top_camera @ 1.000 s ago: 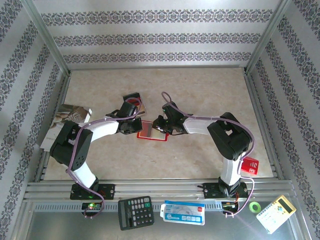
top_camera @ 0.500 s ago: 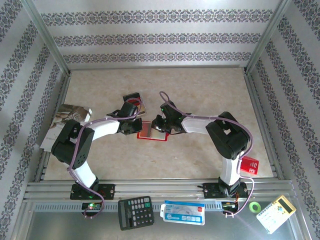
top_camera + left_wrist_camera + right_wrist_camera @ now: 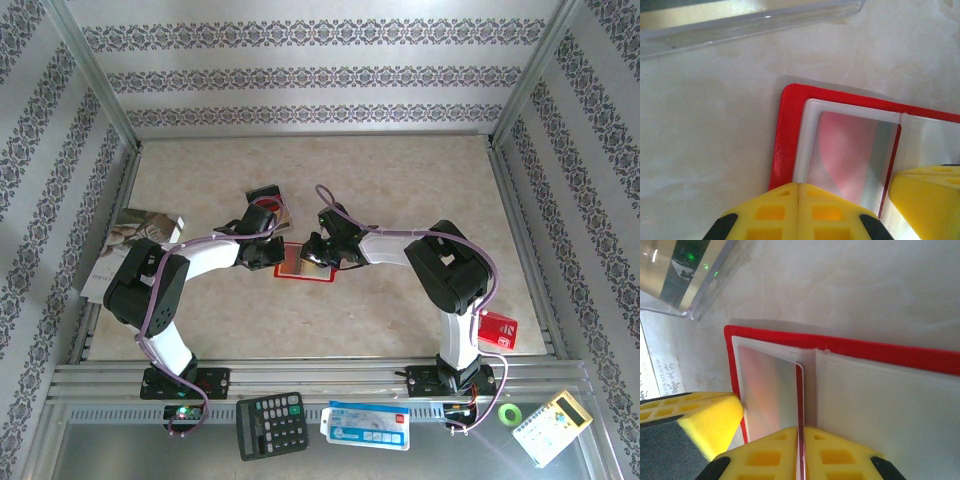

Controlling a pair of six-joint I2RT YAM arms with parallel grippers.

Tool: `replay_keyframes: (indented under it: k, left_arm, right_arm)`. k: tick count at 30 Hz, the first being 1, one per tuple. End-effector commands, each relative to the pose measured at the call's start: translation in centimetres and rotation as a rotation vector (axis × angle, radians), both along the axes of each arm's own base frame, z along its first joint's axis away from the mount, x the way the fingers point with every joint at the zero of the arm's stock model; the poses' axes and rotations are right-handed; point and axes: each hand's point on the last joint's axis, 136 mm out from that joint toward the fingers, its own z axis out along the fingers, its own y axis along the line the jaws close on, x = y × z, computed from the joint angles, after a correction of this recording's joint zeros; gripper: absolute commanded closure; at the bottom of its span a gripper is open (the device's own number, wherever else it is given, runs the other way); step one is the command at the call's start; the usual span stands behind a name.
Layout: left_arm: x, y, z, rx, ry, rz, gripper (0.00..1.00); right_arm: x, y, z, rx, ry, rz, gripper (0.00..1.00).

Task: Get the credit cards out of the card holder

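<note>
The red card holder (image 3: 303, 264) lies open on the table, its pale clear pockets facing up (image 3: 785, 140) (image 3: 865, 352). My left gripper (image 3: 272, 256) is shut, its yellow tips (image 3: 797, 192) resting on the holder's left edge with nothing between them. From the right, my right gripper (image 3: 322, 256) (image 3: 801, 435) is shut on the thin red edge of a credit card (image 3: 800, 395) that stands up by the holder's fold. A glossy pinkish face (image 3: 850, 150) shows in the left pocket. Each wrist view also catches the other gripper's yellow finger (image 3: 925, 200) (image 3: 700, 422).
A clear plastic case (image 3: 266, 203) (image 3: 685, 275) sits just behind the holder. A booklet (image 3: 135, 235) lies at the left and a red box (image 3: 498, 330) at the right edge. On the front rail are a calculator (image 3: 270, 425), a blue-and-white packet (image 3: 365, 425), a green tape roll (image 3: 510, 413) and a yellow-white calculator (image 3: 553, 428).
My right gripper closed a little more and shifted slightly left and back over the holder. The left gripper stayed in place.
</note>
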Motion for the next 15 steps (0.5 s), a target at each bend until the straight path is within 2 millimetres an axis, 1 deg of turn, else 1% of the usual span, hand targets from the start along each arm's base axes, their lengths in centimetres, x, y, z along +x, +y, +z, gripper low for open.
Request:
replay_keyframes:
  k: [1,11,15]
  left_arm:
    - [-0.1,0.2,-0.4,0.009,0.024,0.009,1.00]
    - [-0.4,0.3,-0.8,0.014,0.037,0.005,1.00]
    - [-0.3,0.1,-0.6,0.003,0.031,0.001,1.00]
  right_arm:
    - [-0.1,0.7,-0.1,0.001,-0.001,0.027,0.87]
    - [-0.4,0.4,-0.8,-0.014,0.012,0.022,0.87]
    - [-0.4,0.3,-1.1,-0.026,0.010,0.022,0.86]
